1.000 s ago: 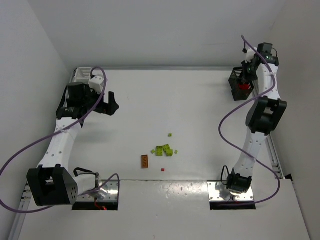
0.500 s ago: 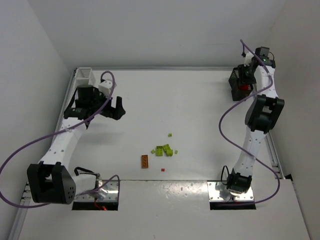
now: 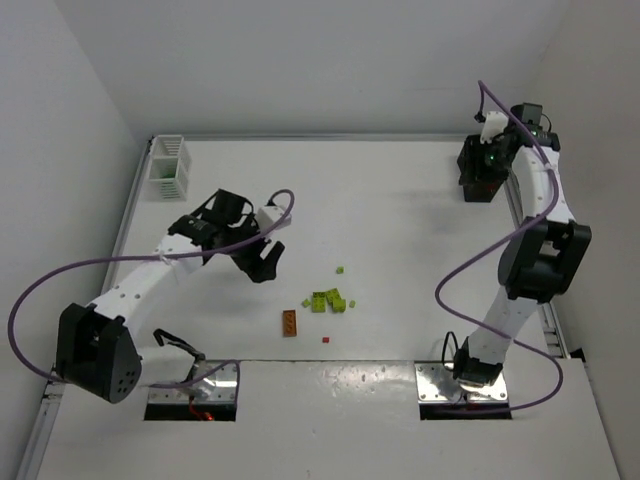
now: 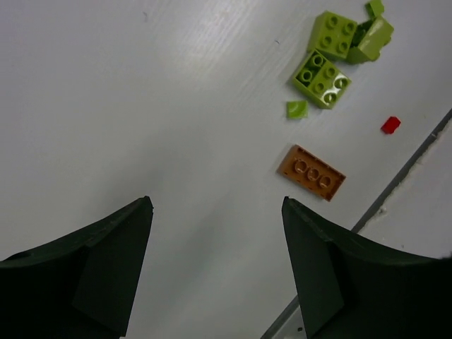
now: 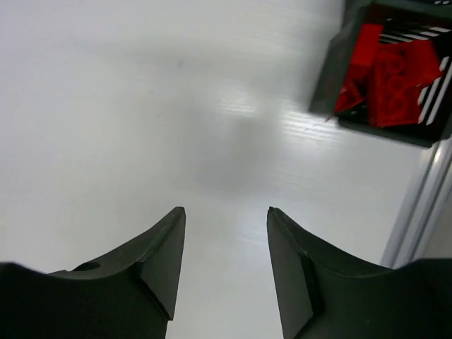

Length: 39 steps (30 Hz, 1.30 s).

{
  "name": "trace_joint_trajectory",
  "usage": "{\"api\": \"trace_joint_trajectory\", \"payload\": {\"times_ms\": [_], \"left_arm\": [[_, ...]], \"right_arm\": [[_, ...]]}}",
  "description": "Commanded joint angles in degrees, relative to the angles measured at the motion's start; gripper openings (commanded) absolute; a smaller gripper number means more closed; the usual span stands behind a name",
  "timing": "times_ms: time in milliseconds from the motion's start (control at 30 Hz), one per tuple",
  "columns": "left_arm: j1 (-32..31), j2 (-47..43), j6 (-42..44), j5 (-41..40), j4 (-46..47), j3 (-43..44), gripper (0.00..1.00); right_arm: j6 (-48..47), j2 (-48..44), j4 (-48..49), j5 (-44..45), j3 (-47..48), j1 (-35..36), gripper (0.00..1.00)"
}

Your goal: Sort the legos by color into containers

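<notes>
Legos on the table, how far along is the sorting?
Done: red bricks sit in the black bin. In hand: nothing; left gripper and right gripper have open, empty jaws. Left: lime bricks, an orange brick and a small red piece lie loose on the table.

Brightly and evenly lit from overhead, in diffuse white light. From the top view: white worktop (image 3: pixel 400 200) uniformly bright, walls greying toward the upper corners, only faint soft shadows beneath the arms, sharp across the frame. Left wrist view: broad pale sheen through upper centre, a white glare spot on one of the lime bricks (image 4: pixel 321 78) at upper right, crisp focus there. Dark fingers (image 4: pixel 92 275) of the left tool (image 4: pixel 217 203) along the bottom edge soft and underexposed. Right wrist view: blurry grey shadow patch at centre, streaky glare right of it, red bricks (image 5: pixel 388 78) at upper right oversaturated, detail lost.
</notes>
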Motion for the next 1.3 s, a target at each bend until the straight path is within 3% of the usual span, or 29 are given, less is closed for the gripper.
{"api": "trace_joint_trajectory", "payload": {"times_ms": [0, 133, 300, 433, 467, 500, 933, 1100, 1267], "left_arm": [[-4.30, 2.16, 0.11, -3.30, -3.10, 0.04, 0.79], [-12.20, 7.08, -8.93, -6.39, -2.58, 0.04, 0.81], [-17.05, 13.57, -14.40, -10.07, -2.57, 1.53, 0.81], [-19.07, 18.24, -16.42, -10.08, -5.04, 3.56, 0.86], [-19.08, 18.77, -16.43, -10.08, -5.04, 3.56, 0.96], [-20.56, 18.78, -17.12, -10.08, -5.04, 3.56, 0.98], [-24.44, 25.01, -17.66, -9.55, -4.42, 3.04, 1.00], [-24.96, 26.95, -18.27, -10.26, -3.28, 2.33, 0.74], [-26.10, 28.53, -18.89, -11.92, -2.23, 1.80, 0.77]], "right_arm": [[1.80, -7.73, 1.36, -6.15, -6.70, 1.08, 0.50], [1.81, -14.07, 3.74, -6.77, -14.61, 2.31, 0.50], [1.81, -16.54, 3.74, -6.77, -16.30, 2.31, 0.50], [1.81, -16.54, 3.21, -6.77, -16.30, 2.31, 0.51], [1.81, -17.06, 3.21, -6.77, -16.30, 2.31, 0.51], [1.81, -17.06, 3.21, -6.77, -16.82, 2.31, 0.51], [1.28, -16.54, 4.35, -6.77, -17.44, 2.31, 0.51], [0.75, -16.54, 4.35, -6.77, -17.44, 2.31, 0.51], [0.75, -16.54, 4.35, -6.77, -17.97, 2.31, 0.51]]}}
